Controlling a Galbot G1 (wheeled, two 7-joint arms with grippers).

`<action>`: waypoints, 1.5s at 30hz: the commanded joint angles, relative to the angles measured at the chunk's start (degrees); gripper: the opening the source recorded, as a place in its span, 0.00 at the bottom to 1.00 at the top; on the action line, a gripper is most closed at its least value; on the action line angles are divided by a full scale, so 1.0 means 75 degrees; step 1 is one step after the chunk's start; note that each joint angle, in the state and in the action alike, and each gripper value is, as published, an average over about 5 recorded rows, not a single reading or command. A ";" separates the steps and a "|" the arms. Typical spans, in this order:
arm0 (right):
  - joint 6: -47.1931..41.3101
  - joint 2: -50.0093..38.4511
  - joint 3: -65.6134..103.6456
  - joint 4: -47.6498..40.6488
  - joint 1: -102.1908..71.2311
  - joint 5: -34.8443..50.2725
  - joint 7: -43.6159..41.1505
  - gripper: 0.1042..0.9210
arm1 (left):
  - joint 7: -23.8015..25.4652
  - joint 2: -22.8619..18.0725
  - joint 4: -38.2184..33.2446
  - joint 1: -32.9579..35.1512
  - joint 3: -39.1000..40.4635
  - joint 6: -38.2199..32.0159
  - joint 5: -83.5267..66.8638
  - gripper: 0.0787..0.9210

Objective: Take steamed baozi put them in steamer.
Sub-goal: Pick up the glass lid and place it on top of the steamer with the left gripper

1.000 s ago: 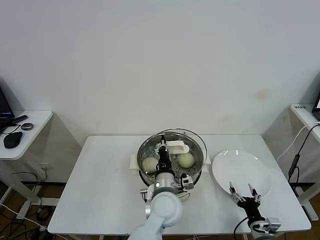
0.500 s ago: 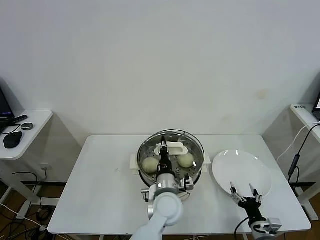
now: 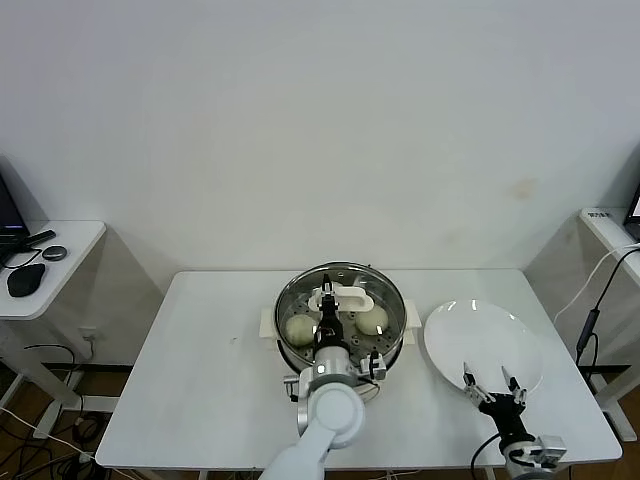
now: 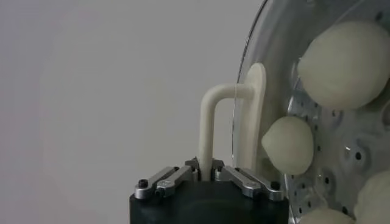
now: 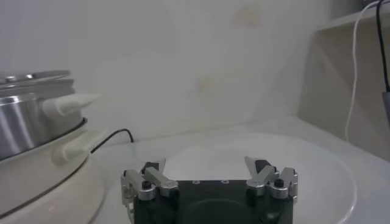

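Observation:
The steamer (image 3: 281, 318) stands at the table's middle, with two steamed baozi (image 3: 299, 329) (image 3: 372, 319) showing through the round glass lid (image 3: 375, 290) that covers its mouth. My left gripper (image 3: 327, 305) is shut on the lid's white handle (image 3: 350, 297). In the left wrist view the jaws (image 4: 206, 173) clamp the handle's arch (image 4: 207, 128), and several baozi (image 4: 348, 64) (image 4: 289, 145) lie on the perforated tray (image 4: 350, 149) behind the glass. My right gripper (image 3: 492, 385) hangs open and empty over the near edge of the white plate (image 3: 484, 335).
The right wrist view shows the open gripper (image 5: 209, 170) above the bare plate (image 5: 317, 164), with the steamer's wall (image 5: 24, 122) and cream side handle (image 5: 67, 105) beyond. A side desk (image 3: 60, 240) with a mouse stands far left. A cable (image 3: 590, 300) hangs at the right.
The lid, held by my left gripper, has shifted a little left and settled squarely over the steamer. My right gripper has drifted slightly to the right.

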 commanded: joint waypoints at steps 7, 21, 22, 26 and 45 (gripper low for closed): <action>-0.0002 -0.0003 -0.0011 -0.0017 0.0038 0.0007 0.0000 0.88 | 0.0274 0.0005 -0.0170 0.0115 -0.0048 0.0002 0.0042 0.11; 0.0011 0.0024 -0.0007 -0.0037 0.0029 0.0002 -0.0001 0.88 | 0.0329 0.0015 -0.0286 0.0103 -0.0003 -0.0106 0.0115 0.11; 0.0012 0.0023 -0.0007 -0.0039 0.0029 0.0001 -0.0001 0.88 | 0.0291 0.0015 -0.0254 0.0109 -0.0007 -0.0116 0.0136 0.11; 0.0011 0.0024 -0.0006 -0.0038 0.0035 0.0002 -0.0001 0.88 | 0.0111 0.0017 -0.0113 0.0135 -0.0039 -0.0179 0.0280 0.11; 0.0018 0.0042 -0.0009 -0.0035 0.0029 0.0006 -0.0007 0.88 | 0.0215 0.0050 -0.0119 0.0283 -0.0007 -0.0358 0.0384 0.11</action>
